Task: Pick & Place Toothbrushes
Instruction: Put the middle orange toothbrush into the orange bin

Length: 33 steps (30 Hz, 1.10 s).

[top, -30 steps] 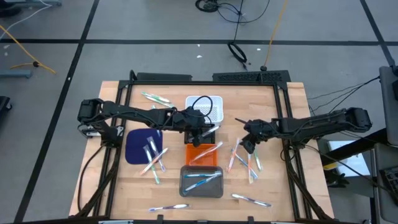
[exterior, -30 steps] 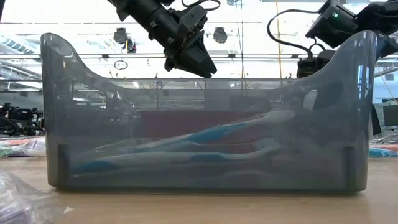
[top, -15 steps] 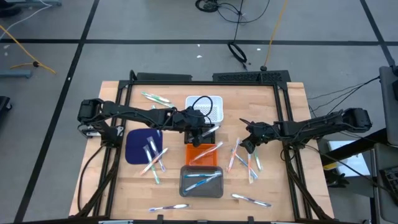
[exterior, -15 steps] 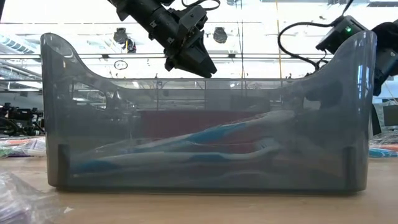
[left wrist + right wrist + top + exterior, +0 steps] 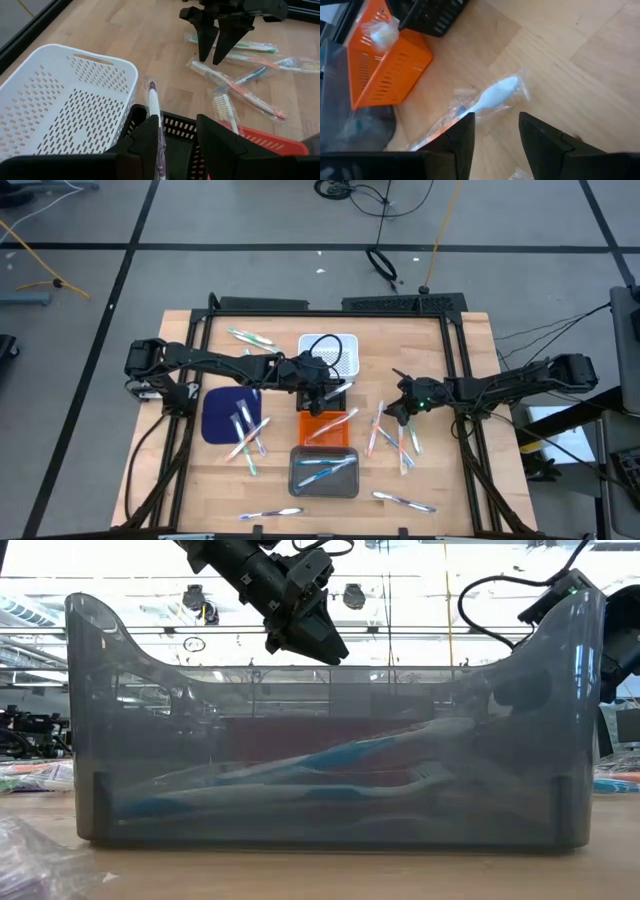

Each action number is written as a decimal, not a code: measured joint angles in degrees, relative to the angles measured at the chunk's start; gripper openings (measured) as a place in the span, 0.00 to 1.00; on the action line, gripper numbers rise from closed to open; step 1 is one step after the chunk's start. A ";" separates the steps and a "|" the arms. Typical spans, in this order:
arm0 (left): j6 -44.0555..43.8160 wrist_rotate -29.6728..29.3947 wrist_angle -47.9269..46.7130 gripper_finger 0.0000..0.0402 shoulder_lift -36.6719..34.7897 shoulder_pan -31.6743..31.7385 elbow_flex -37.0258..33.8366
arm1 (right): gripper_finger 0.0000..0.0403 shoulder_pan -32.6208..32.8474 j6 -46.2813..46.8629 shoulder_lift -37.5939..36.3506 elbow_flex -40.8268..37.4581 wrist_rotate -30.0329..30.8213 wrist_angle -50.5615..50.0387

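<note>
I see left gripper (image 5: 177,132) parted, empty, above purple-accented brush (image 5: 154,112) over black basket (image 5: 180,131); right gripper (image 5: 495,132) parted, empty – above wrapped orange-and-white brush (image 5: 492,95)

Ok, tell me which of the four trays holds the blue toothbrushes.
The clear grey tray, nearest the table's front edge, past the orange tray; blue-handled toothbrushes lie inside it.

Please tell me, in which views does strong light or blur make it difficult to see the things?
Low view: bright backlight from the room leaves the left gripper a dark silhouette, and the grey tray veils the toothbrushes inside. Right wrist view: the wrapped toothbrush looks soft, its wrapper glinting. High view: even light.
</note>
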 joint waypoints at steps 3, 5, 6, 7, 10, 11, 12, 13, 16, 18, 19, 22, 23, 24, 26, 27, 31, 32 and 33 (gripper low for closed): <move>0.00 0.00 -0.01 0.34 0.00 0.00 0.00 | 0.36 0.00 0.26 0.22 0.00 0.94 0.04; 0.00 0.00 -0.02 0.34 0.00 0.00 0.00 | 0.36 0.00 0.28 0.86 0.00 0.98 0.08; 0.00 0.00 0.00 0.34 0.00 0.00 0.00 | 0.36 0.00 0.34 1.31 0.00 0.98 0.16; 0.00 0.00 -0.02 0.34 0.00 0.00 0.00 | 0.36 0.00 0.67 1.86 0.00 0.95 0.47; 0.00 0.00 -0.02 0.34 0.00 0.00 0.00 | 0.36 0.00 1.14 4.22 0.00 0.80 4.08; 0.00 0.00 -0.02 0.34 0.00 0.00 0.00 | 0.36 0.00 1.13 5.05 0.00 0.49 5.52; 0.00 0.00 -0.02 0.34 0.00 0.00 0.00 | 0.36 0.00 1.07 5.81 0.00 -0.16 6.89; 0.00 0.00 -0.02 0.34 0.00 0.00 0.01 | 0.36 0.00 0.92 6.68 0.00 -0.53 8.31; 0.00 0.00 -0.02 0.34 0.00 0.00 0.00 | 0.36 0.00 1.13 9.34 0.00 -0.56 9.99; 0.00 0.00 -0.04 0.34 0.00 0.00 0.02 | 0.36 0.00 1.59 11.16 0.02 -0.53 10.60; 0.00 0.02 -0.04 0.34 0.00 0.00 0.02 | 0.36 0.00 1.66 12.00 0.07 -0.52 11.40; -0.02 0.00 -0.04 0.34 0.00 0.00 0.02 | 0.34 0.00 1.35 14.09 0.11 -0.45 15.48; -0.01 0.01 -0.04 0.34 0.00 0.00 0.02 | 0.32 0.00 1.32 14.44 0.09 -0.55 16.70; 0.00 0.00 -0.04 0.34 0.00 0.00 0.02 | 0.29 0.00 1.09 14.58 0.04 -0.60 17.45; -0.02 0.00 -0.04 0.34 0.00 0.00 0.02 | 0.21 0.00 0.19 14.69 0.02 -0.71 18.47; 0.00 0.00 -0.04 0.34 0.00 0.00 0.02 | 0.15 0.00 -0.05 14.68 0.02 -0.72 18.57; -0.02 0.01 -0.04 0.34 0.00 0.00 0.02 | 0.02 0.00 -2.38 14.67 0.02 -0.62 18.92; -0.02 0.01 -0.04 0.34 0.00 0.00 0.02 | 0.02 0.00 -2.47 14.67 0.02 -0.58 18.94; -0.02 0.02 -0.04 0.34 0.00 0.00 0.02 | 0.01 0.00 -2.81 14.67 0.02 -0.58 18.92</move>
